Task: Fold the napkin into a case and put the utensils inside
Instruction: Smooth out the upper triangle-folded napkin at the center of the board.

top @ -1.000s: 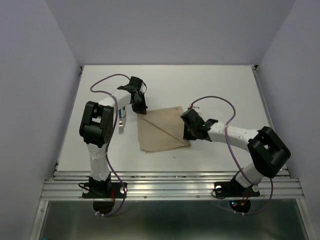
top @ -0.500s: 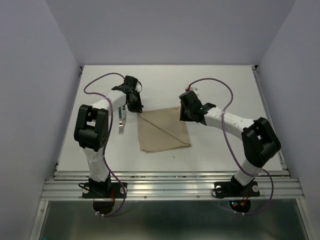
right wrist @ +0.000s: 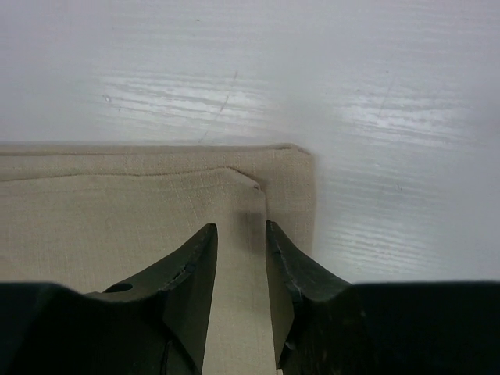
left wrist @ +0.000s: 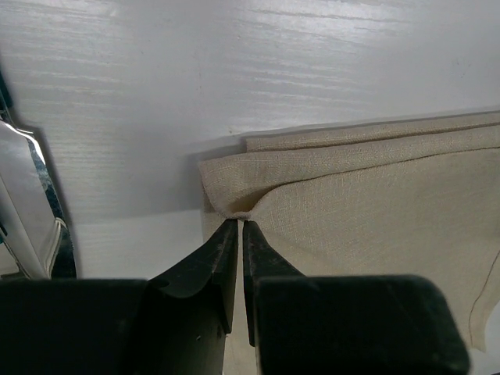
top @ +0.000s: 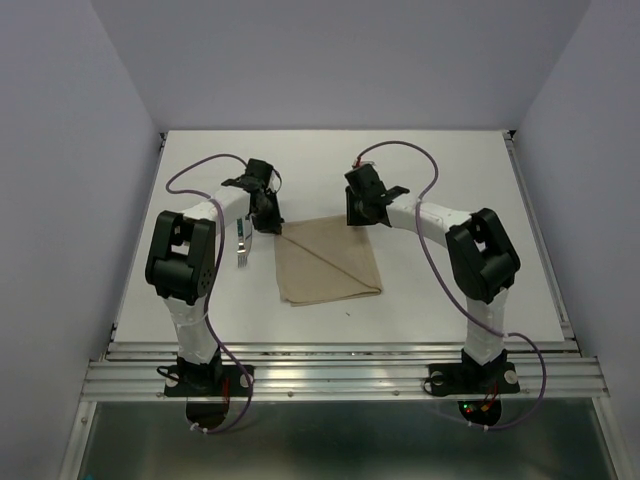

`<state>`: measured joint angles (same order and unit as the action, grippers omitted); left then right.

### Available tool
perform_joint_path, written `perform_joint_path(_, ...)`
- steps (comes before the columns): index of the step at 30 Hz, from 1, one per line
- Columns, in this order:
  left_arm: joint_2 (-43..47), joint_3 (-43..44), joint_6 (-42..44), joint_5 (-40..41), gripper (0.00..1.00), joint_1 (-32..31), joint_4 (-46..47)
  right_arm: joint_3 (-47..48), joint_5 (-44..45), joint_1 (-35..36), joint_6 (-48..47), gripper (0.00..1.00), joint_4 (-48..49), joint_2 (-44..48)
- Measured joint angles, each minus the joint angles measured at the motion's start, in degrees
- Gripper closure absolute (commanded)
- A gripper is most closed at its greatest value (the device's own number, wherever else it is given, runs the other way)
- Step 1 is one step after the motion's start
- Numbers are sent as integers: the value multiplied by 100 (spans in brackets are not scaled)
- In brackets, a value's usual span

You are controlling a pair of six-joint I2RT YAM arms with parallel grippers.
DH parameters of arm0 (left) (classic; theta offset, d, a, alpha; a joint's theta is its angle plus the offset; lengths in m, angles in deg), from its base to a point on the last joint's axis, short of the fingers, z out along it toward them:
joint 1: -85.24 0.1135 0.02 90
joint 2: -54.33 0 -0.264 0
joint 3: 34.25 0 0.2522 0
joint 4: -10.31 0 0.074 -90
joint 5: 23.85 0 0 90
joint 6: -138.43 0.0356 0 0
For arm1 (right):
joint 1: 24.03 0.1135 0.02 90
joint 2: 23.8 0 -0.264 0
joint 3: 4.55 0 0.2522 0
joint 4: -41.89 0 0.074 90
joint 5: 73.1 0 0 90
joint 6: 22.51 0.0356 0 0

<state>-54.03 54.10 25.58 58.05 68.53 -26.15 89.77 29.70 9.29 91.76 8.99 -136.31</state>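
No text, label, brand, number or sign can be read on anything in these views.

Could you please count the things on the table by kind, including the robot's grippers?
Napkin: 1
Fork: 1
Other utensil: 1 (seemingly a knife)
Grippers: 2, left gripper and right gripper
Total: 5
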Motion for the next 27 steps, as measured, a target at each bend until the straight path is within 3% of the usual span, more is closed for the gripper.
perform_joint_path(14, 0, -61, -2, -2, 81, 33, 22, 640, -151, -116, -205, 65, 9, -726)
perform_joint_path(23, 2, -61, 0, -2, 81, 33, 20, 684, -157, -118, -203, 92, 4, -745)
perform_joint_path(27, 2, -61, 0, -2, 81, 33, 20, 684, -118, -118, -197, 97, 4, -745)
